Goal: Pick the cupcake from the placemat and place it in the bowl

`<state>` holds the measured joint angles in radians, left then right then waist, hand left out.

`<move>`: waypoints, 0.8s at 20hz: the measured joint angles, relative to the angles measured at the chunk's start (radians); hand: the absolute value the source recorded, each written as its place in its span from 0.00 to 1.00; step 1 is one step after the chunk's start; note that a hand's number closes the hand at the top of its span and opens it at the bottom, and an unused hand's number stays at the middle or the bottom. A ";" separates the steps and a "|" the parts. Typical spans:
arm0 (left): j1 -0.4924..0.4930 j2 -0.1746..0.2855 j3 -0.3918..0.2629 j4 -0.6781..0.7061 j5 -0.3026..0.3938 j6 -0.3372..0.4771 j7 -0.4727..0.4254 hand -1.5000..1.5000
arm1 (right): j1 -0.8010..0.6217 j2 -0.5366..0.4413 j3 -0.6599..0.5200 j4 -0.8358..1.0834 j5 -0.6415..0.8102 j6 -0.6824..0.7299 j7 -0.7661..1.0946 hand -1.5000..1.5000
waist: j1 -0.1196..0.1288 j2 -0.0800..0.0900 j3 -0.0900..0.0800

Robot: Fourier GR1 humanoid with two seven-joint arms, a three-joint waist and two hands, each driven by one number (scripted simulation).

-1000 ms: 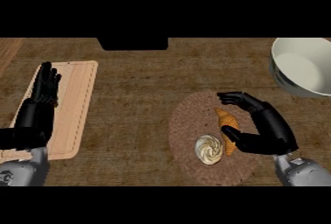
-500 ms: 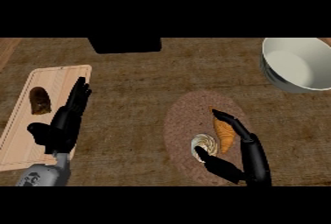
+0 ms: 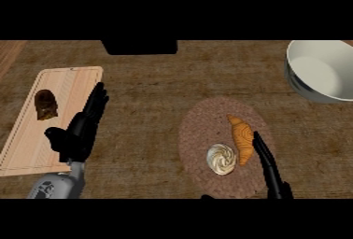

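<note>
The cupcake (image 3: 221, 159), topped with a cream swirl, stands on the round brown woven placemat (image 3: 201, 122), near its lower middle. An orange croissant (image 3: 241, 138) lies just right of it, touching or nearly so. My right hand (image 3: 267, 167) comes up from the lower edge, its fingers straight and lying along the croissant's right side, a short way right of the cupcake; it holds nothing. The white bowl (image 3: 324, 70) sits at the far right, well beyond the placemat. My left hand (image 3: 78, 132) rests open over the right edge of the cutting board.
A light wooden cutting board (image 3: 27, 140) lies at the left with a dark brown pastry (image 3: 45, 104) on it. A black block (image 3: 139, 46) sits at the counter's far edge. Bare wooden counter shows between placemat and bowl.
My right hand has drawn back toward the lower edge and its fingers have straightened beside the croissant. The cupcake and croissant have not moved on the placemat. The left hand stays open by the board.
</note>
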<state>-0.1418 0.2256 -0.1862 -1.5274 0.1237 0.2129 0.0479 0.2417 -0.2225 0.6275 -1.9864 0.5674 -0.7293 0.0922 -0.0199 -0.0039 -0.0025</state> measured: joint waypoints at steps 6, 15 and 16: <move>-0.006 -0.014 -0.010 -0.019 -0.017 0.004 0.021 0.50 | -0.019 0.006 -0.022 -0.190 0.188 0.210 0.379 0.00 | 0.012 0.002 0.000; -0.013 -0.038 -0.013 -0.013 -0.040 0.002 0.025 0.50 | -0.176 0.054 -0.082 -0.203 0.172 0.534 0.769 0.00 | 0.023 0.005 0.001; -0.009 -0.041 -0.015 -0.019 -0.044 0.004 0.030 0.50 | -0.189 0.053 -0.096 -0.198 0.157 0.562 0.793 0.00 | 0.024 0.004 0.001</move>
<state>-0.1510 0.1847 -0.2010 -1.5467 0.0798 0.2166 0.0777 0.0528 -0.1692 0.5312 -2.1845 0.7241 -0.1669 0.8852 0.0038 0.0006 -0.0012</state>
